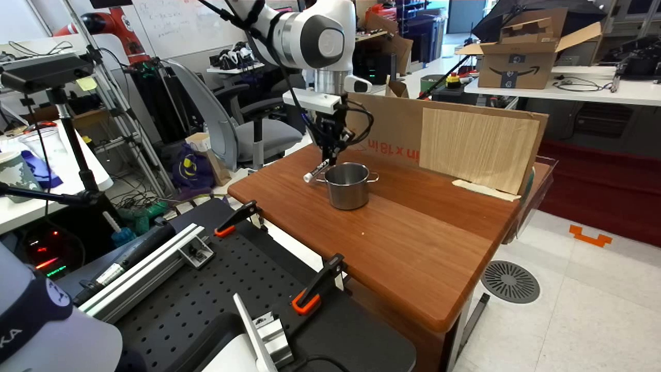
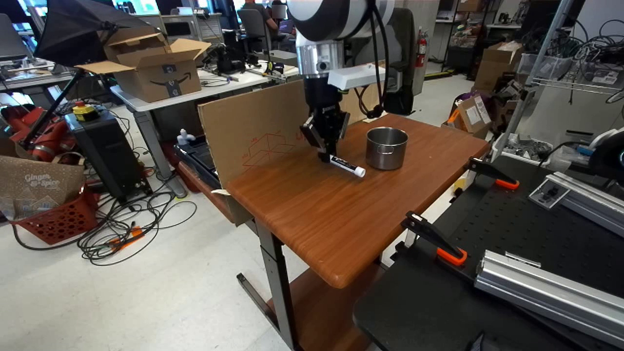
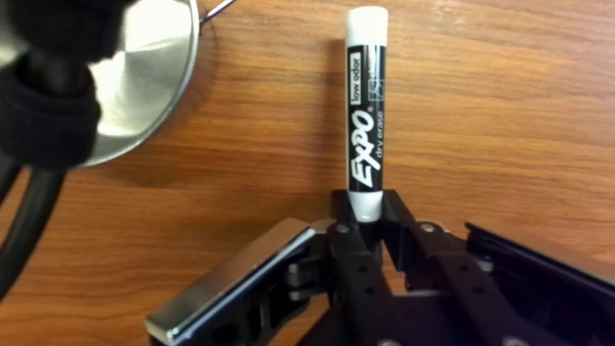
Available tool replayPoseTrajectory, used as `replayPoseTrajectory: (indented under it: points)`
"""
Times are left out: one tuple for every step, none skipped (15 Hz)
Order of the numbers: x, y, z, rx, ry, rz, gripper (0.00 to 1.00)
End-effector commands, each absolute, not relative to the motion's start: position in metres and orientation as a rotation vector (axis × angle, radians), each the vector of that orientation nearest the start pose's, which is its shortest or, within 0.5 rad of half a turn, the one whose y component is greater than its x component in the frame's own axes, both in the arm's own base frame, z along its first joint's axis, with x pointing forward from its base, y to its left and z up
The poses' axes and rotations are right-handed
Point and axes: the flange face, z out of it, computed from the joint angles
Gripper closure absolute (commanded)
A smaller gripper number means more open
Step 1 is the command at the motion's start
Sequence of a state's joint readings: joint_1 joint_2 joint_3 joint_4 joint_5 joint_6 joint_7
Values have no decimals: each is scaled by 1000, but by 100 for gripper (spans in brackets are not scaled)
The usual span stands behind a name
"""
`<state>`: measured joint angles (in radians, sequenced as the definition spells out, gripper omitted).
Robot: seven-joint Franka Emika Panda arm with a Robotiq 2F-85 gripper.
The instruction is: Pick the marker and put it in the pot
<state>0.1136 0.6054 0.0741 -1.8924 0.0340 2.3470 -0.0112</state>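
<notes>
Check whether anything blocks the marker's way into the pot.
Only the pot itself: the marker, held in the pincer, probably must rise over its rim. Nothing else visible stands between, though a black cable hides part of the pot in the wrist view.

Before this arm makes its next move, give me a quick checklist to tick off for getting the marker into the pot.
1. Marker gripped by the tool: ok, held at one white end.
2. Marker over the pot: not ok, it is beside the pot, apart from it.
3. Pot upright on the table, top uncovered: ok.
4. Marker pointing straight down: not ok, it juts out sideways and might catch on the edge.
5. Marker high enough to clear the pot: cannot tell.
6. Pot empty: cannot tell, only part of its inside shows.
</notes>
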Motion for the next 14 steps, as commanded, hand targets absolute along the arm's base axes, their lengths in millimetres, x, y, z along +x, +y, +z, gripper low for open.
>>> replayPoseTrajectory:
  points:
    - [598, 124, 202, -3132, -296, 176, 95]
    - [596, 127, 214, -3146, -309, 142, 95]
    - [594, 130, 224, -3160, -322, 113, 95]
    - [591, 132, 236, -3177, -332, 76, 95]
    - [587, 134, 246, -3193, -344, 47, 95]
    - [582, 134, 258, -3205, -349, 19, 95]
    - [577, 134, 266, -3216, -357, -6, 95]
    - [571, 132, 276, -3227, -360, -42, 95]
    - [566, 132, 284, -3240, -364, -66, 95]
    - [559, 127, 293, -3257, -358, -103, 95]
    - [554, 124, 299, -3271, -355, -132, 95]
    - [545, 118, 309, -3287, -343, -177, 95]
    - [539, 113, 313, -3304, -336, -211, 95]
    - [532, 108, 319, -3326, -320, -253, 95]
